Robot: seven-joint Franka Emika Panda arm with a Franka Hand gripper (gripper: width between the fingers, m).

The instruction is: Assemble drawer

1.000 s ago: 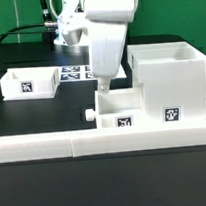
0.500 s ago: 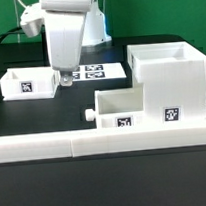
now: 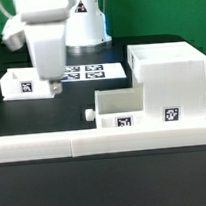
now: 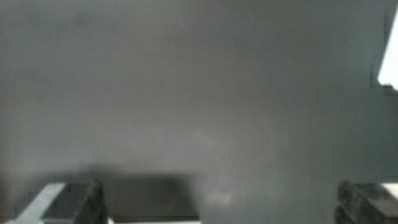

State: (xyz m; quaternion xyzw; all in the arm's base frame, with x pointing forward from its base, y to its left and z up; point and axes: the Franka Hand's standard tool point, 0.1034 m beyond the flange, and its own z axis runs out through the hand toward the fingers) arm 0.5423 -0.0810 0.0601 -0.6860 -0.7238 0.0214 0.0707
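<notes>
No legible text, square tags (image 3: pixel 172 115) on housing (image 3: pixel 179 77), two trays (image 3: pixel 9 84) (image 3: pixel 119 108), marker board (image 3: pixel 100 66)

Black table (image 3: pixel 32 115) across middle and lower frame in exterior view, matte, bare at left centre. Long low white rail (image 3: pixel 144 138) lying on it, running edge to edge along lower third, with a seam left of centre. Marker board (image 3: pixel 100 70) flat on table at upper centre, black-and-white tags showing, left part hidden. Green-tinted background at upper left, blurred. Wrist view: dark grey table surface (image 4: pixel 196 90), blurred; bright white patch (image 4: pixel 388 55) at frame edge, unidentifiable.
</notes>
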